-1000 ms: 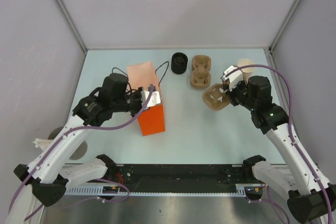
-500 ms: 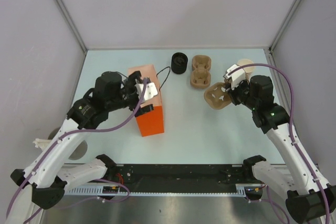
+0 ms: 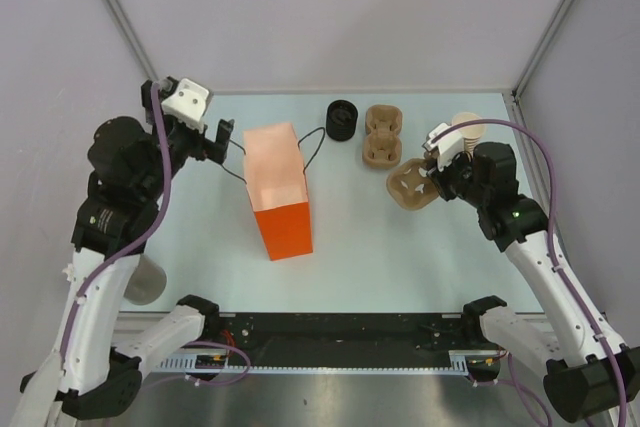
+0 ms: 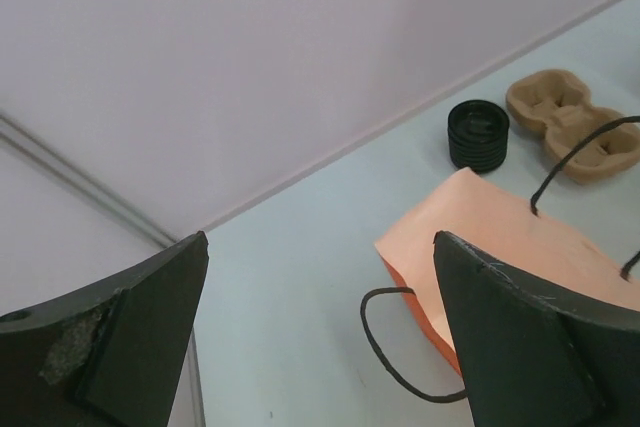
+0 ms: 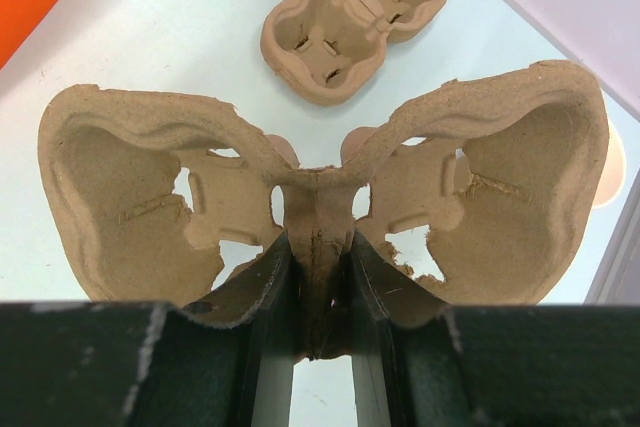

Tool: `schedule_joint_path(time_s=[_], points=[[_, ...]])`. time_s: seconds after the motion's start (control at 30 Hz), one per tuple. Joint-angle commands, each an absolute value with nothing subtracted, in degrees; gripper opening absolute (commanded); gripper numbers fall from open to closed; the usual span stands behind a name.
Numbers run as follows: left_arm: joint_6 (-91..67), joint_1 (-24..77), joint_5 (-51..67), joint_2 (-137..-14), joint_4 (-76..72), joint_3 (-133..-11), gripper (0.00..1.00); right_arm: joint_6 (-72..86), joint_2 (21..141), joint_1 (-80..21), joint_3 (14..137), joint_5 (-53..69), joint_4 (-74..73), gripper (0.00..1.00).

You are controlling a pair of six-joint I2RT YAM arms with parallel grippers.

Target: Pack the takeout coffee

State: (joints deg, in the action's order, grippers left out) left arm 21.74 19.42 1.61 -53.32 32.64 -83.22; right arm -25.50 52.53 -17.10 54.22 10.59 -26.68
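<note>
Jaws on your left arm stand wide apart with nothing between them, up over the far-left corner of the tabletop (image 3: 360, 237), beside the orange bag (image 3: 278, 182). Your right jaws are pinched shut on the centre rib of a carrier (image 5: 130, 177). A second carrier (image 3: 381, 134) lies at the far centre.

No lidded cup shows. The cup (image 3: 466, 125) stands at the far right, just behind the right jaws, tan with a pale inside. Whether it is one cup or a nested stack, you cannot tell from here. The black lids (image 3: 341, 119) sit at the far centre, between the bag and the second carrier, well apart from the cup.

Expect the cup to be light and thin-walled, so a hard squeeze would likely dent it. Take it across the side wall just under the rolled rim, where the paper should be stiffest. If cups are nested, they may cling and lift together. The lids look slick and thin, so pinch one at its edge.
</note>
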Motion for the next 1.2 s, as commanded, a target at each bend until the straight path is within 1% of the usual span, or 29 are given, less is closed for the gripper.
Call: schedule_joint_path(time_s=[0.0, 0.07, 0.27, 0.3, 0.33, 0.43, 0.47, 0.53, 0.7, 0.73, 0.77, 0.83, 0.87, 0.93, 0.97, 1.0, 1.07, 1.17], points=[[17.49, 17.93, -3.16, -58.17, 36.11, -84.9, 1.0, -25.58, 52.38, -17.84, 53.88, 10.81, -25.23, 0.27], [16.96, 17.93, -3.25, -60.63, 39.63, -86.3, 0.99, -25.75, 52.38, -18.02, 53.79, 10.55, -25.14, 0.27], [17.14, 17.84, -4.04, -62.49, 44.12, -86.66, 0.85, -26.02, 52.03, -18.37, 53.26, 10.37, -24.87, 0.27], [17.14, 17.84, -3.87, -62.49, 44.56, -86.66, 0.81, -26.02, 52.03, -18.37, 53.17, 10.28, -24.79, 0.27], [17.05, 17.75, -3.95, -62.4, 45.34, -86.75, 0.8, -26.1, 52.03, -18.54, 53.09, 10.2, -24.7, 0.27], [16.96, 17.58, -3.69, -62.58, 46.84, -87.27, 0.71, -26.19, 52.12, -19.07, 52.91, 9.93, -24.61, 0.27], [16.79, 17.4, -3.52, -62.58, 47.8, -87.45, 0.63, -26.19, 52.21, -19.07, 52.91, 9.84, -24.52, 0.27], [16.61, 17.23, -3.17, -62.67, 49.04, -87.71, 0.58, -26.28, 52.21, -19.25, 52.91, 9.67, -24.52, 0.27], [16.35, 17.23, -1.76, -62.14, 50.98, -86.57, 0.55, -26.37, 52.03, -19.25, 52.65, 9.49, -24.43, 0.27], [16.35, 17.23, -1.76, -61.96, 50.89, -86.14, 0.53, -26.28, 52.03, -19.34, 52.73, 9.32, -24.26, 0.27], [16.35, 17.14, -1.76, -61.79, 50.71, -85.78, 0.46, -26.37, 52.03, -19.51, 52.65, 9.23, -24.26, 0.27], [16.35, 17.23, -1.76, -61.52, 50.54, -85.61, 0.37, -26.46, 52.12, -19.51, 52.56, 9.14, -24.26, 0.27], [16.26, 17.23, -1.76, -61.35, 50.45, -85.61, 0.26, -26.46, 52.12, -19.6, 52.56, 9.14, -24.26, 0.27], [16.43, 17.23, -1.67, -61.26, 50.19, -85.95, 0.17, -26.54, 52.03, -19.69, 52.47, 9.05, -24.17, 0.27], [16.61, 17.14, -1.5, -61.26, 50.01, -86.04, 0.08, -26.46, 52.12, -19.69, 52.38, 8.97, -24.0, 0.27], [16.79, 17.14, -1.32, -61.35, 49.75, -86.31, 0.04, -26.46, 52.12, -19.69, 52.38, 8.96, -24.08, 0.27], [17.23, 17.23, -0.62, -61.96, 49.22, -86.92, 0.0, -26.54, 52.12, -19.69, 52.38, 8.88, -23.91, 0.27], [18.1, 17.23, 1.67, -63.54, 48.78, -88.59, 0.0, -26.54, 52.12, -19.78, 52.29, 8.7, -23.82, 0.27]])
